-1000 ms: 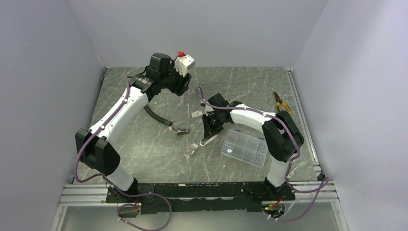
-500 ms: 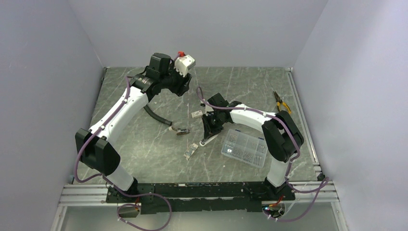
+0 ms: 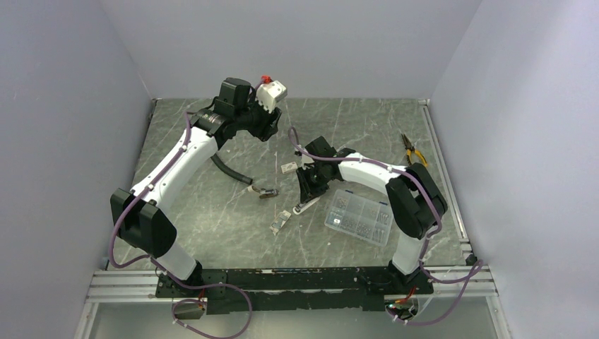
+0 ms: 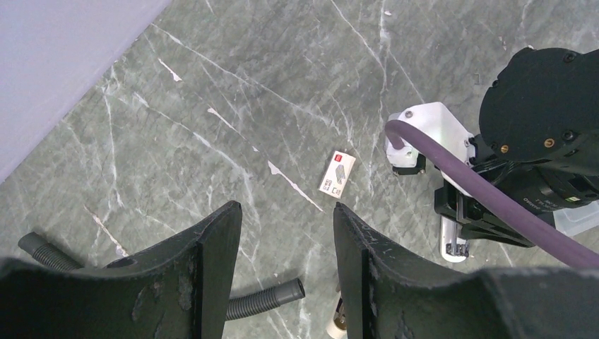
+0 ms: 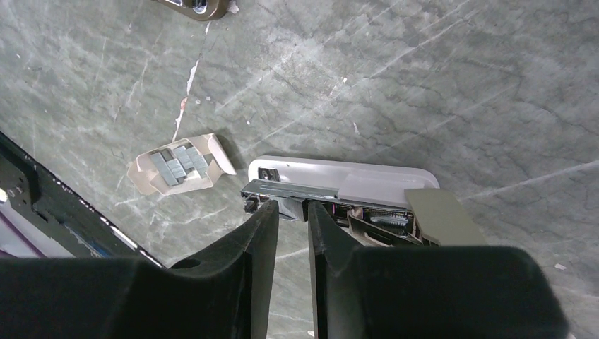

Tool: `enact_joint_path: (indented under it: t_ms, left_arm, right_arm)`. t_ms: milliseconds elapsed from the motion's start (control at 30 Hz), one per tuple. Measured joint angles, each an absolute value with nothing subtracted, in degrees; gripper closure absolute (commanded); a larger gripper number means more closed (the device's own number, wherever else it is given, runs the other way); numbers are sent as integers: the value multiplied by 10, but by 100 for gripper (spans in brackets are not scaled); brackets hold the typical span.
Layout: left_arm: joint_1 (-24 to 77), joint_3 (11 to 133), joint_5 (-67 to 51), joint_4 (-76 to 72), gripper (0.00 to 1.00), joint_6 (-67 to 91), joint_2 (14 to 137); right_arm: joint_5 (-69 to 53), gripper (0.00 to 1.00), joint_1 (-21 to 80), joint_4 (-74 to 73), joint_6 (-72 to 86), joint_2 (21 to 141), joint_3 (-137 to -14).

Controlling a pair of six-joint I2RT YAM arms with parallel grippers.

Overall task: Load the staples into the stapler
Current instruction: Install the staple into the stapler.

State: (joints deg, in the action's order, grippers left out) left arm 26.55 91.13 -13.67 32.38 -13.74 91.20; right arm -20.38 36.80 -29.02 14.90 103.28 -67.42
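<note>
Table (image 3: pixel 212 212): grey-green marbled slab, white veins.

- Stapler (image 5: pixel 339 187) lies directly under the right gripper (image 5: pixel 291 212), metal channel exposed.
- Open card tray of staples (image 5: pixel 180 169) sits just left of that gripper in its wrist view (strips loose inside).
- Clear compartment box (image 3: pixel 359 217) is near that gripper.
- Pliers (image 3: pixel 412 150) are well apart from that gripper.
- Black corrugated hose (image 4: pixel 265 300) lies below the left gripper (image 4: pixel 286 212), with a small white box (image 4: pixel 337 172) ahead of that gripper.

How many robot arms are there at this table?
2. The left arm stretches toward the middle of the table's far side, raised above the table. The right arm bends inward, its fingers down at the stapler. None appears hidden.
</note>
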Motion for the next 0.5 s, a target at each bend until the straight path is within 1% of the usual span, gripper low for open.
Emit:
enact_joint_path:
  t_ms: [300, 400, 500]
  left_arm:
    - [265, 911, -137, 324, 44, -137, 912]
    - [265, 911, -137, 324, 44, -137, 912]
    - [265, 911, -137, 324, 44, -137, 912]
  right_arm:
    - [-189, 74, 368, -289, 141, 1021, -668]
    - [-189, 76, 369, -289, 139, 1021, -668]
    - [-185, 80, 370, -289, 137, 1021, -668]
